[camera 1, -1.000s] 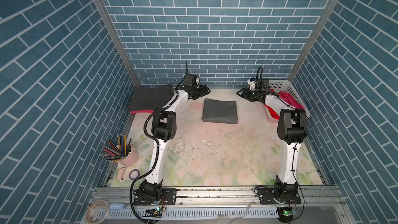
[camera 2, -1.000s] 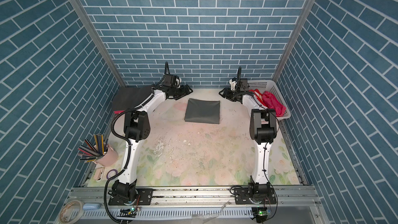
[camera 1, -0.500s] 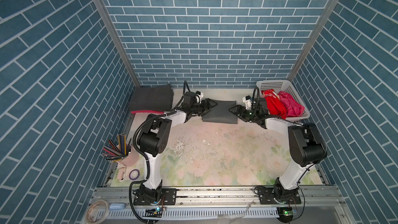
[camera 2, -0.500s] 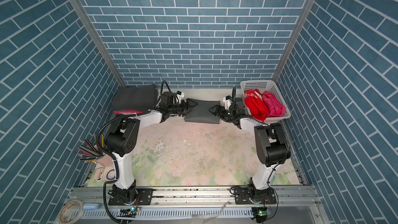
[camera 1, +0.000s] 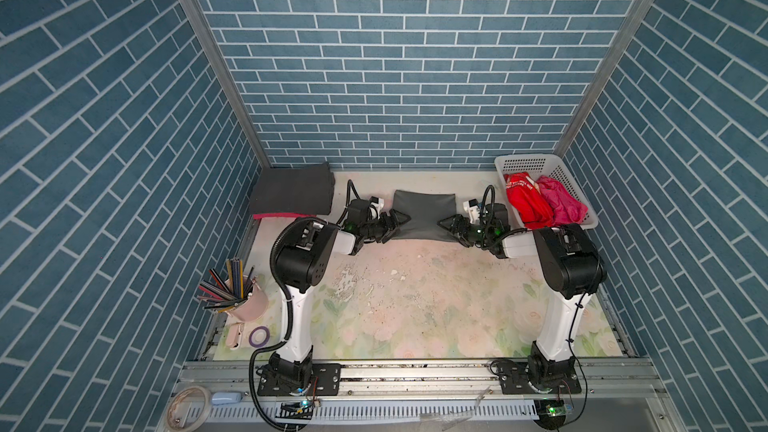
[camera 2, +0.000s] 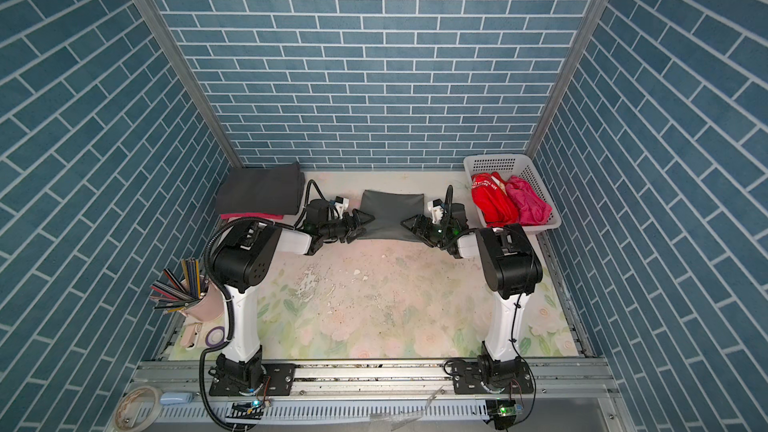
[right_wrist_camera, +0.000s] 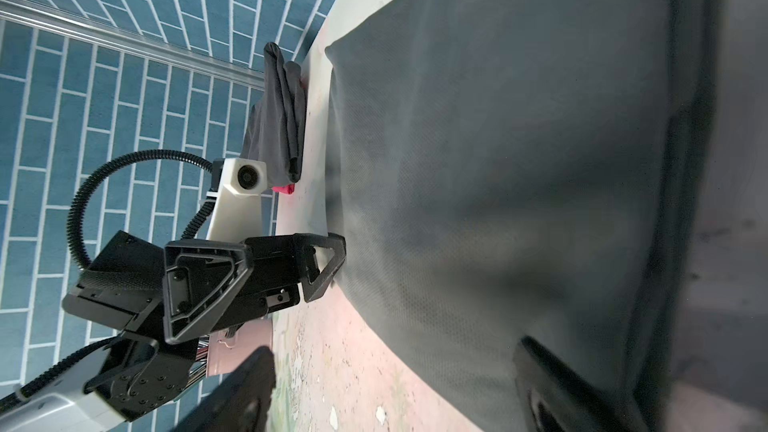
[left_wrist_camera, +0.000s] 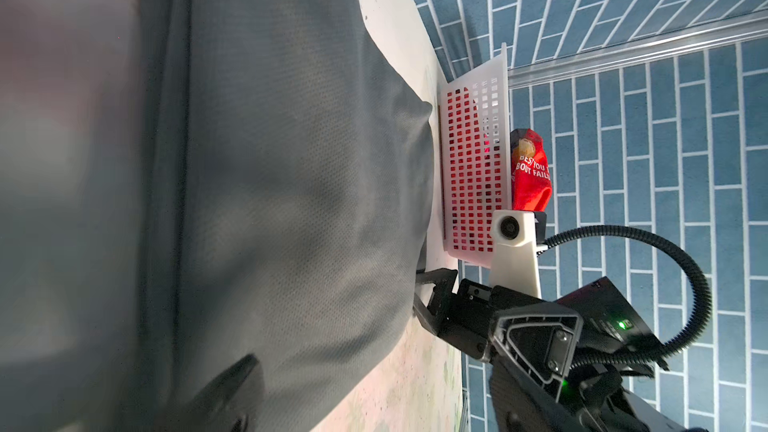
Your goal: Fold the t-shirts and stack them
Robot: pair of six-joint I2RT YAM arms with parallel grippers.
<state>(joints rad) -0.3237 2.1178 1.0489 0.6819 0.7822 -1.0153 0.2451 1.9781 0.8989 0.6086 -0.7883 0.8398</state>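
The folded mid-grey cloth t-shirt (camera 1: 422, 211) lies midway along the worktop's (camera 1: 415, 305) far edge. The left hand (camera 1: 395, 225) and right hand (camera 1: 456, 229) flank its near corners, both released, jaws spread at the cloth's edge. Pinching only the top layer would likely unfold it on lifting. Uneven pulls could skew it before it reaches the charcoal folded stack (camera 1: 291, 193) in the far left corner.

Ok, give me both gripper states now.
Left gripper: open, at one edge of the grey tee, holding nothing.
Right gripper: open, at the opposite edge, holding nothing.
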